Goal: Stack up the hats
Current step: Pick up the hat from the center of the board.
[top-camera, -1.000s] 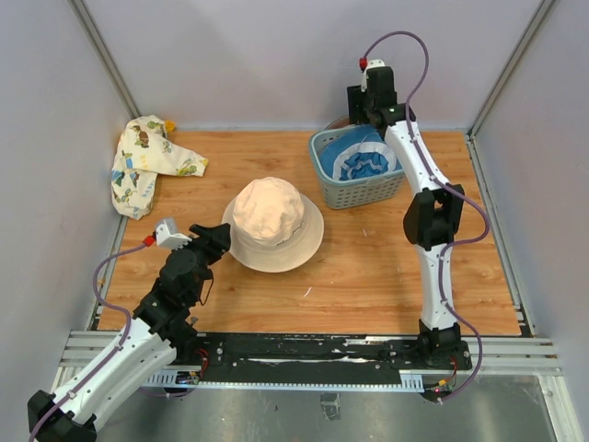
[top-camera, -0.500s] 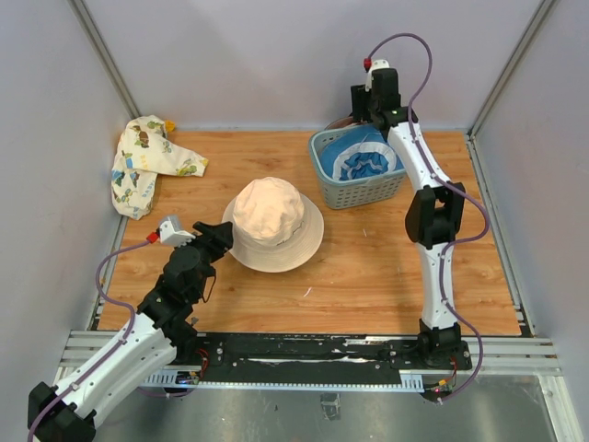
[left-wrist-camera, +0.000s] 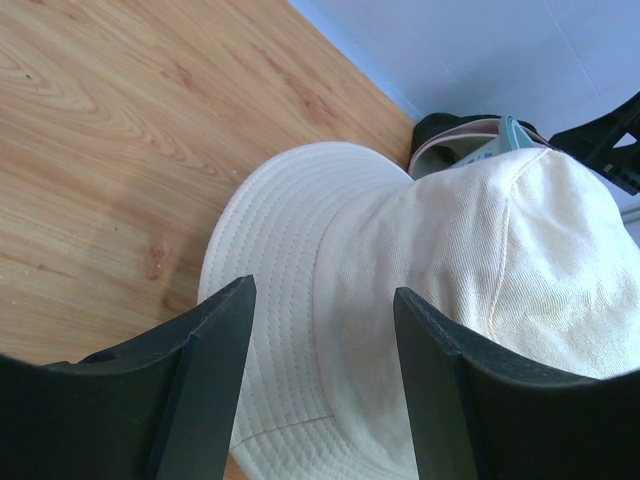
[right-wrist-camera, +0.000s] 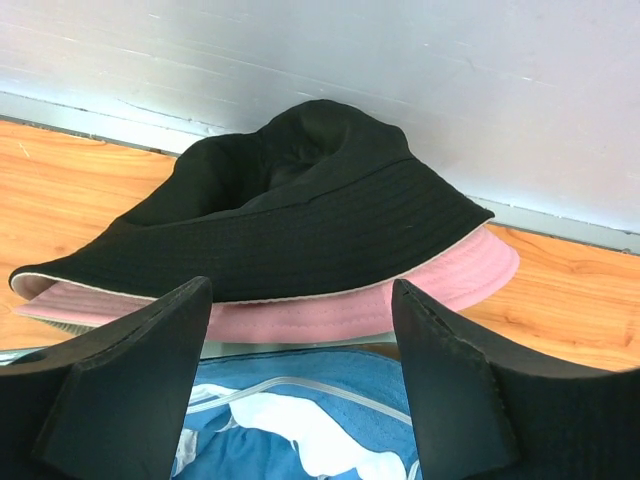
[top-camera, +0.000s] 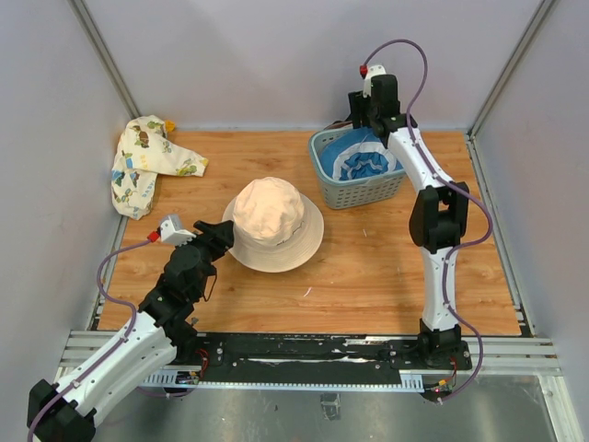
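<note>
A cream bucket hat (top-camera: 274,221) lies crown up mid-table. My left gripper (top-camera: 221,238) hovers open at its left brim; in the left wrist view the hat (left-wrist-camera: 450,300) shows between and beyond the fingers of that gripper (left-wrist-camera: 320,300), with nothing gripped. My right gripper (top-camera: 357,120) hangs open over the far rim of the basket. Its wrist view shows a black hat (right-wrist-camera: 290,215) lying on a pink hat (right-wrist-camera: 420,295) just past the gripper (right-wrist-camera: 300,295), and a blue hat (right-wrist-camera: 290,420) below. The blue hat (top-camera: 366,158) fills the basket.
The grey slatted basket (top-camera: 359,191) stands at the back right, close to the back wall. A cream hat with a cartoon print (top-camera: 147,166) lies crumpled at the back left corner. Grey walls close in the table on three sides.
My right gripper has barely moved, its jaws slightly wider. My left gripper has held still.
</note>
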Robot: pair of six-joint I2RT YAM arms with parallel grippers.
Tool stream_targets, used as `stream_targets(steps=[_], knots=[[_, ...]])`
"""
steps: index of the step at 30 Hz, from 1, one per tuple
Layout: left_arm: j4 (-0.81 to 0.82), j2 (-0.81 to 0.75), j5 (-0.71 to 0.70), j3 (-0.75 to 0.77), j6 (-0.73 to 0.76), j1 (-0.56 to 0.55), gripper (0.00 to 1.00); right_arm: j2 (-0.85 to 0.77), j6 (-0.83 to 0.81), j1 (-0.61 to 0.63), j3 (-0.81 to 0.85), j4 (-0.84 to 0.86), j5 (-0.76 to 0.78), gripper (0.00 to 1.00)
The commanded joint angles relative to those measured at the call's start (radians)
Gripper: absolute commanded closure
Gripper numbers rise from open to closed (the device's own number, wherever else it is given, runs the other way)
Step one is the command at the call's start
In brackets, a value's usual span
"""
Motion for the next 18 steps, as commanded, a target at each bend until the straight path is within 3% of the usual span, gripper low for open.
stream_targets(steps=[1, 6, 18], knots=[[0.039, 0.003, -0.01, -0.01, 0.012, 0.005, 0.38, -0.038, -0.038, 0.022, 0.021, 0.002, 0.021, 0.26], [0.041, 0.003, -0.007, -0.02, 0.007, 0.006, 0.38, 0.007, -0.055, 0.021, 0.074, -0.074, 0.026, 0.25], [0.028, -0.008, -0.009, -0.01, 0.013, 0.004, 0.38, -0.018, -0.054, 0.008, -0.006, -0.064, -0.001, 0.25]])
